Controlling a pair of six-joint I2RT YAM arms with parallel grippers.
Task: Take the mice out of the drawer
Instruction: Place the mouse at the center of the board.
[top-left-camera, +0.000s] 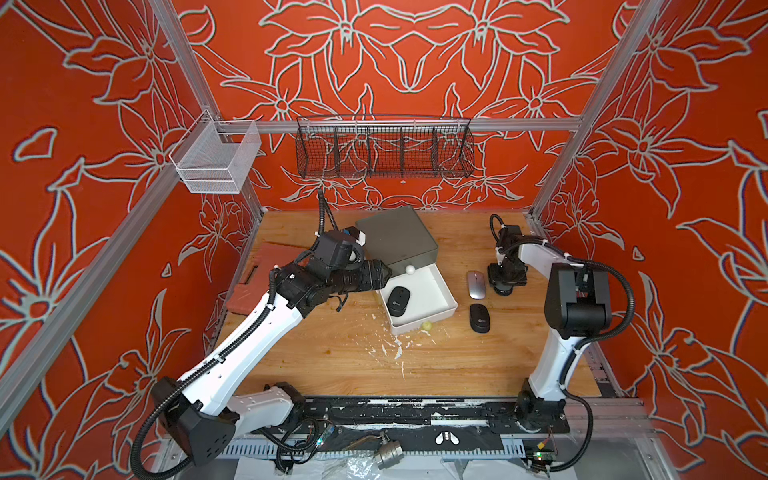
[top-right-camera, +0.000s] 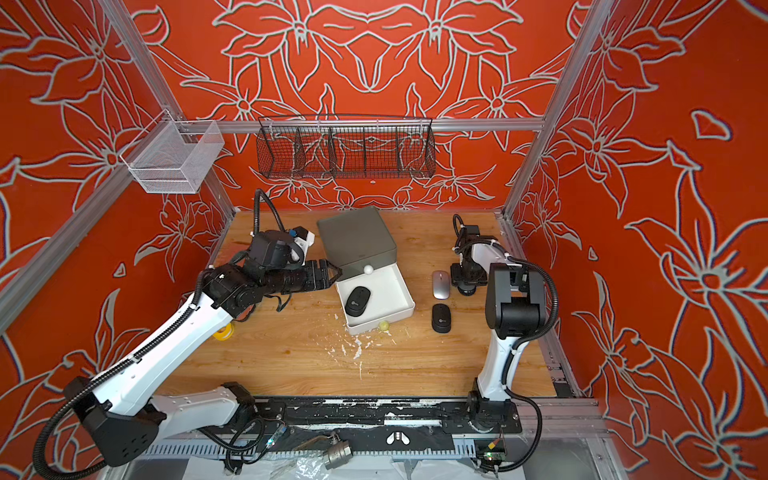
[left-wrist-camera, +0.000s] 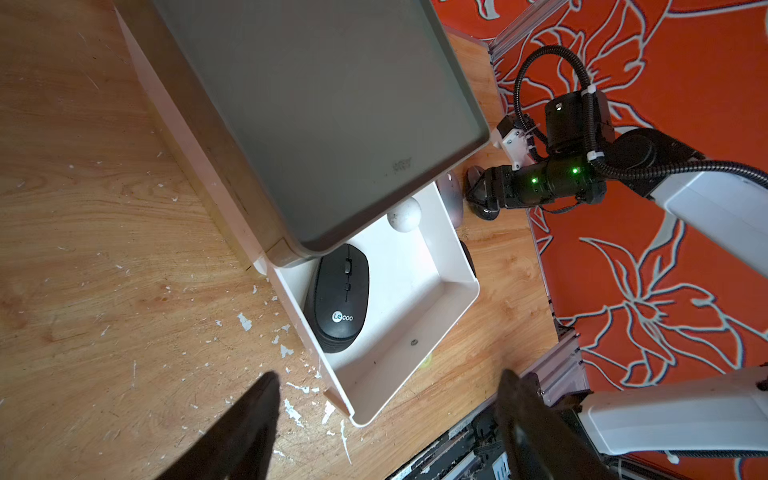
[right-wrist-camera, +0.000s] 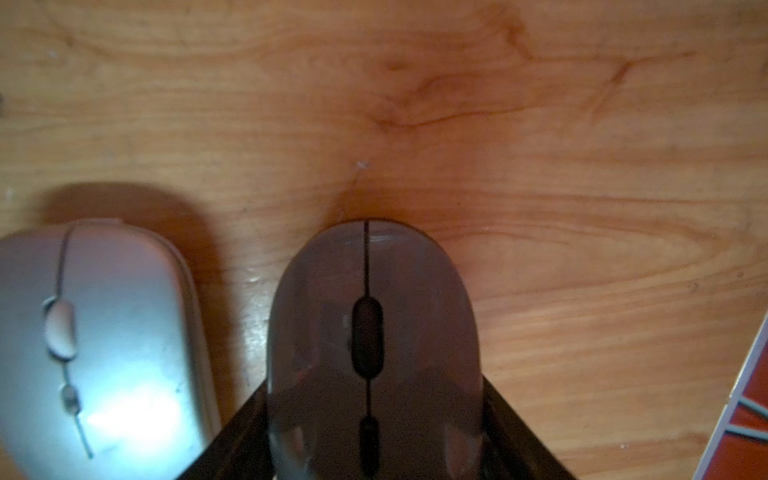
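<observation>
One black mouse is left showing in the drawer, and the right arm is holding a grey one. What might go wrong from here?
1. The black mouse lies close along the side wall of the drawer; the open left gripper may jam a finger on that wall.
2. The right gripper holds the grey mouse close beside the silver mouse; opening may nudge it.

Left arm (top-left-camera: 249, 336) stretches from its near-left base out toward the middle, forearm held level. The left gripper (top-right-camera: 334, 273) is aimed to the right, jaws spread wide, and both dark fingers (left-wrist-camera: 253, 419) are bare, with nothing between them. Over on the right, the right arm (top-left-camera: 555, 357) stands tall from its near base, elbow high, forearm folding away to the far side. The right gripper (top-left-camera: 505, 286) points straight down, clamped on either side of a dark grey mouse (right-wrist-camera: 374, 299).
</observation>
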